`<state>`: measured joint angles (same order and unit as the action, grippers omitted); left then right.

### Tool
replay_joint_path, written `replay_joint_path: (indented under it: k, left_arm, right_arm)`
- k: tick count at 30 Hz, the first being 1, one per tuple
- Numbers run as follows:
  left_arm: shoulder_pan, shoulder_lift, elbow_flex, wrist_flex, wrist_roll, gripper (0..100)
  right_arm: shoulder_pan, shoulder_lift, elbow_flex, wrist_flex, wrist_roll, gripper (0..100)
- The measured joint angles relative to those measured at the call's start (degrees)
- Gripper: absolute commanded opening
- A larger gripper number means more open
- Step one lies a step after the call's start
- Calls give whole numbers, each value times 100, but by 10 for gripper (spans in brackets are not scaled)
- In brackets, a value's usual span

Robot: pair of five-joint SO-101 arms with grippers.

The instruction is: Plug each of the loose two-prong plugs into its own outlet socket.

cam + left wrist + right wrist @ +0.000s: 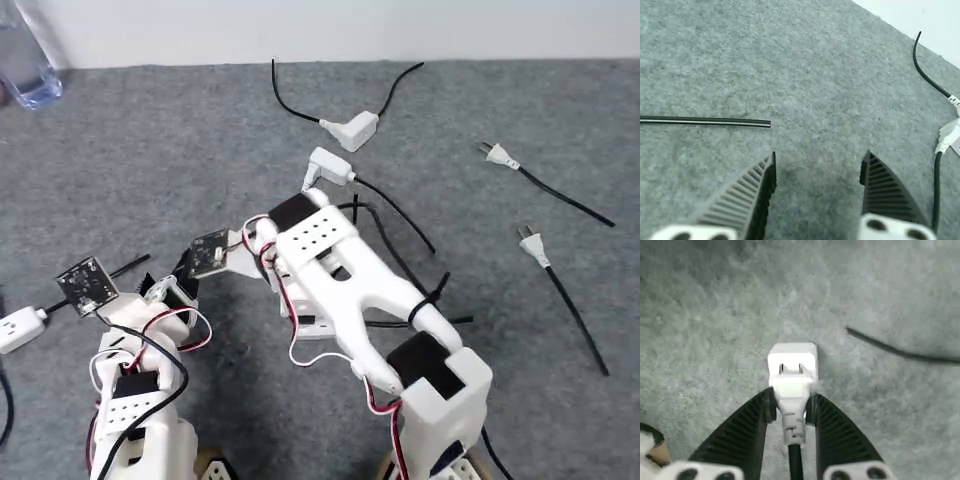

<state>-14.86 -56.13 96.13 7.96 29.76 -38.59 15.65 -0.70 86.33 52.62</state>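
Near the tabletop's centre, a two-prong plug point(792, 362) is clamped at its cord neck by the right hand point(791, 402), prongs toward the outlet socket, presumably for mating. The left hand point(820, 165) is held apart, empty. A loose plug point(530, 240) is seen toward the right edge.

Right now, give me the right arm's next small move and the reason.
Probably push the plug, clamped in the right gripper, into the outlet socket just ahead: it has nothing plugged in, and the left gripper hangs open over bare carpet.
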Motion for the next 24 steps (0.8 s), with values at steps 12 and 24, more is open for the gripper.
replay_joint_path:
  k: [12,24]
  left_arm:
    - [0,0,0,0,-9,261]
    - [0,0,0,0,-9,261]
  right_arm:
    - [-9,44,0,0,-53,8]
    - [-185,571,-9,-273,-193,8]
